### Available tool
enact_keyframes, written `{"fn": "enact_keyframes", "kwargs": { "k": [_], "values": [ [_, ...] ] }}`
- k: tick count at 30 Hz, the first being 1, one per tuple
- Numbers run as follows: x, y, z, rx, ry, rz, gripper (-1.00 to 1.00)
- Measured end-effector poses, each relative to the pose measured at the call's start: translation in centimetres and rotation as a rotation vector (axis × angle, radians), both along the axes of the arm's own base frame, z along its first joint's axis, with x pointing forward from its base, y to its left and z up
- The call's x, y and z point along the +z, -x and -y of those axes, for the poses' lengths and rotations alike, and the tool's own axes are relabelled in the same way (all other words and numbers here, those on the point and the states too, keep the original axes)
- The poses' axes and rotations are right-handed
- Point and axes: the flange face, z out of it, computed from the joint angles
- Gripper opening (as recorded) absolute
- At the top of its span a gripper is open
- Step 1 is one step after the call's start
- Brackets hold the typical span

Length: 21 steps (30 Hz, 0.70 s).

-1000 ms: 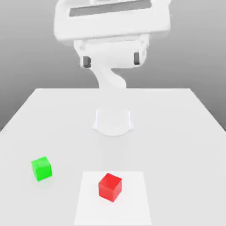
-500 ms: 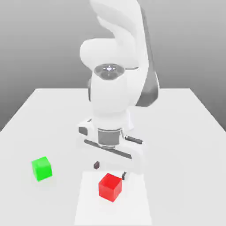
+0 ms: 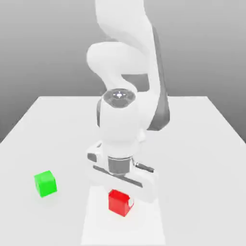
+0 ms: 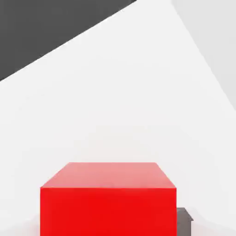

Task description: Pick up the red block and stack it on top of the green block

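While the end effector [image 3: 120, 196] sits low over the red block [image 3: 118, 202], fingers apart astride it, the block rests on the desk [image 3: 202, 144]; green block [image 3: 45, 183] lies well apart.

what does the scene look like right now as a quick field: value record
red block: on the table, on a lighter square patch, under the claw
green block: on the table at the exterior view's left, apart from the red block, nothing on it
claw: lowered around the red block, one dark fingertip beside the block in the hand view
table: white
stack: not yet done
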Motion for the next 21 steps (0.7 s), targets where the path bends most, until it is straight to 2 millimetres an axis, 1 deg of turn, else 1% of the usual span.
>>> {"fn": "enact_keyframes", "kwargs": {
  "k": [1,3,5,7,10,11,12,13,15,17,18,21],
  "values": [
    [1.0,0.1,0.1,-0.003,0.001,0.000,-1.00],
    [2.2,0.7,5.0,-0.125,0.007,0.001,-1.00],
    [3.2,2.0,9.9,-0.250,0.010,0.001,-1.00],
    [4.0,4.2,15.1,-0.392,0.011,0.000,-1.00],
    [5.1,7.9,20.7,-0.566,0.006,0.000,-1.00],
    [5.1,7.9,20.7,-0.566,0.006,0.000,-1.00],
    [4.6,8.8,21.9,-0.605,0.002,0.001,-1.00],
    [3.8,9.4,22.7,-0.630,-0.001,0.001,-1.00],
    [2.0,9.7,23.1,-0.645,-0.002,0.002,-1.00],
    [0.1,9.7,23.1,-0.644,-0.001,0.001,-1.00],
    [-0.7,9.8,23.0,-0.644,0.000,0.000,1.00],
    [-0.7,9.8,23.0,-0.644,0.000,0.000,1.00]
  ]
}}
